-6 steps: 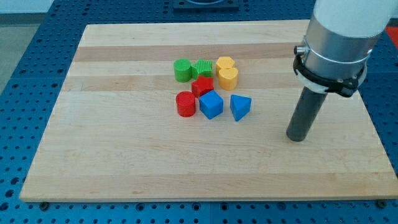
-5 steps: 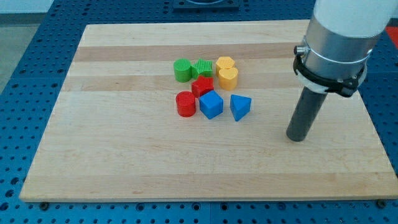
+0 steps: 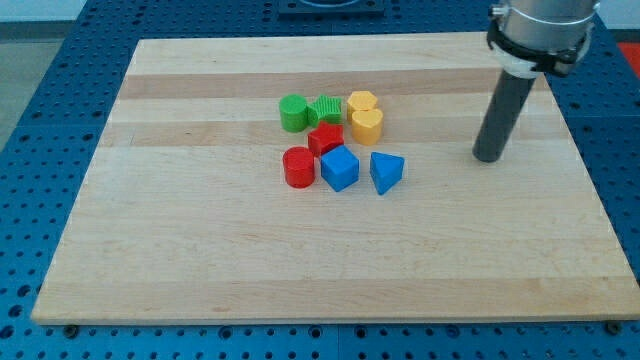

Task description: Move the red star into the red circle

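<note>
Eight small plastic blocks on the wooden board: two red [image 3: 298, 167], two green [image 3: 293, 113], two yellow [image 3: 367, 125], two blue [image 3: 339, 168]. One dark rod [image 3: 500, 112].

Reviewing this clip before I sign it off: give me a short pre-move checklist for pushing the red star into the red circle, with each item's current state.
1. My tip shows: ok.
2. Tip clear of all blocks: ok, it stands at the view's right of the blue triangle.
3. Red star in sight: ok.
4. Red circle in sight: ok, lower-left of the star.
5. Star already against circle: cannot tell, very close.
6. Free path to the star: not ok, the blue cube and yellow blocks crowd its right side.
</note>
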Motion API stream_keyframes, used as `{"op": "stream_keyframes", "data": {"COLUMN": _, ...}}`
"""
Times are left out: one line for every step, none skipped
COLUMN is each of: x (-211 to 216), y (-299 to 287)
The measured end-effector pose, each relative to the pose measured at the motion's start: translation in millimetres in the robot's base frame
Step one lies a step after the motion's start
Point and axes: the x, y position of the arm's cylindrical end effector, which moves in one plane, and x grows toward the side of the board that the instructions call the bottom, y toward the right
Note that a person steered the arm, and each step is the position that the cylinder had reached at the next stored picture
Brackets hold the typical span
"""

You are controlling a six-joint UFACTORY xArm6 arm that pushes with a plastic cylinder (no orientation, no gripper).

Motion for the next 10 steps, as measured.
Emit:
{"op": "stream_keyframes", "data": {"x": -0.4, "y": -17.1}}
{"op": "stream_keyframes", "data": {"x": -14.6, "y": -26.8}}
{"op": "stream_keyframes", "data": {"x": -26.4, "y": -72.3}}
{"op": "stream_keyframes", "data": {"x": -33.7, "y": -92.7}}
{"op": "stream_keyframes", "data": {"x": -33.5, "y": -105.3}}
{"op": "stream_keyframes", "data": {"x": -33.5, "y": -136.8}}
{"op": "stream_keyframes", "data": {"x": -27.7, "y": -145.3}}
{"op": "stream_keyframes", "data": {"x": -24.7, "y": -164.1}}
{"op": "stream_keyframes", "data": {"x": -23.5, "y": -200.3}}
{"op": "stream_keyframes", "data": {"x": -22.5, "y": -249.0}}
